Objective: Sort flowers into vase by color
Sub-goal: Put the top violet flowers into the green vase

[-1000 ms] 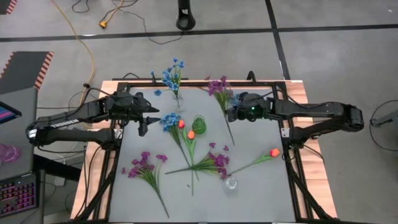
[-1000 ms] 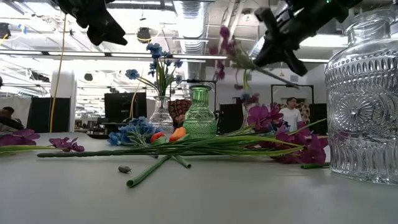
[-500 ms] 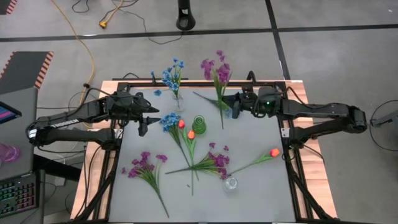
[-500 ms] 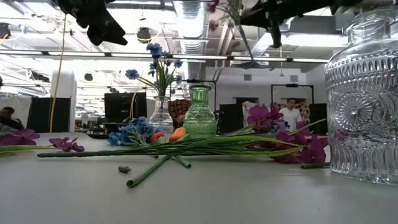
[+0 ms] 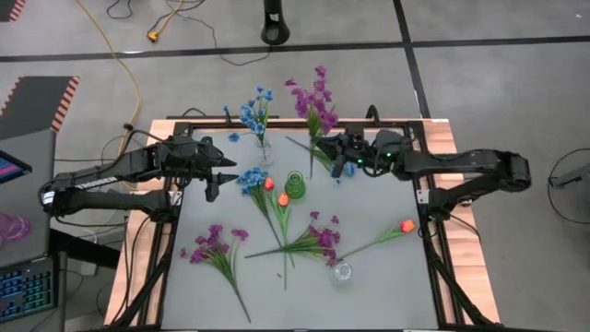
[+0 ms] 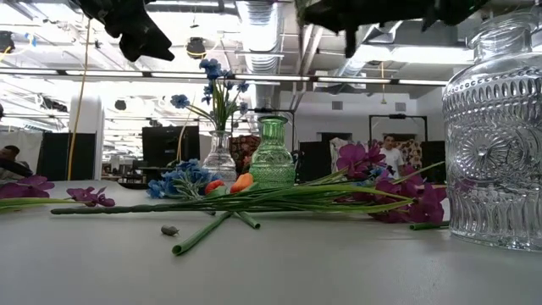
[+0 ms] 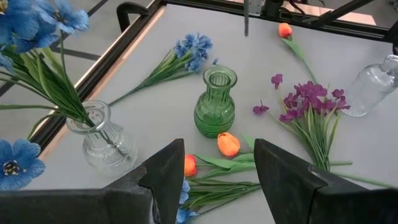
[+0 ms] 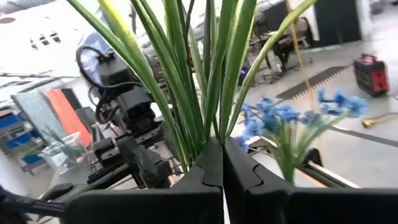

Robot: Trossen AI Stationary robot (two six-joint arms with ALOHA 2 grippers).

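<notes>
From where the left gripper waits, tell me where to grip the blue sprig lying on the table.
Grip the blue sprig on its bare green stem, just below the blossoms, coming straight down with fingers across the stem. It lies flat, and two orange tulip buds crowd the head. The open left gripper hovers close beside it.

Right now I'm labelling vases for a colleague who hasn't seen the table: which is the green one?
On the grey table, look to the middle of the far half, between the two arms. The green ribbed glass vase stands there upright and empty, beside two orange tulip buds. The other two vases are clear glass, so its colour marks it out.
</notes>
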